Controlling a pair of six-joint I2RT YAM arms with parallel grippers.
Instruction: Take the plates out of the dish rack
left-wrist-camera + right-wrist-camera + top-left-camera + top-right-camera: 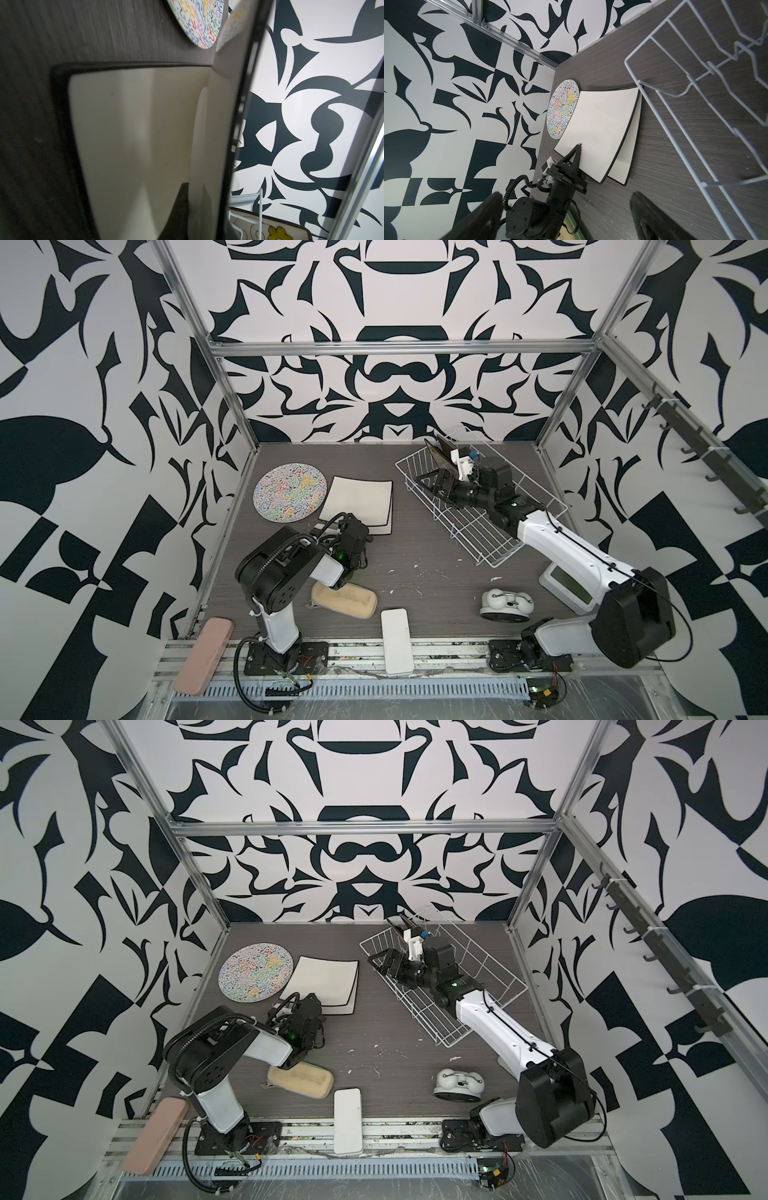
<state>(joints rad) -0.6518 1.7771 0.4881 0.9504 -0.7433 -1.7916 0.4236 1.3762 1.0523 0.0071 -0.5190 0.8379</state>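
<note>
Left gripper [579,148] is pinched nearly shut on the near edge of the top plate [360,498], which is square and glossy white with a thin black rim and slightly bowed sides. The gripped edge is raised, so the plate tilts. Directly under it a lower plate [631,145] of the same make lies flat on the table [415,585], a grey wood-grain laminate flecked with white specks. Beyond the held plate from the fingertips is the round plate [290,492], flat on the table, white and crowded with multicolour squiggles, just beside the square pair. Right gripper [436,483] is held up over the rack [465,526], a long basket of thin white-coated wire with bent uprights. Its jaws are spread wide. Both fingers [645,216] show as blurred dark shapes in the right wrist view, with nothing between them. Dark plates [435,454], square and brown-black, lean on edge at the rack's far end, close beside this gripper; I cannot tell whether they touch it. In the left wrist view a flowered plate [276,230] shows behind the rack wire, cream with a yellow bloom, black linework and a dark rim. I cannot tell whether it is one of the dark pair.
</note>
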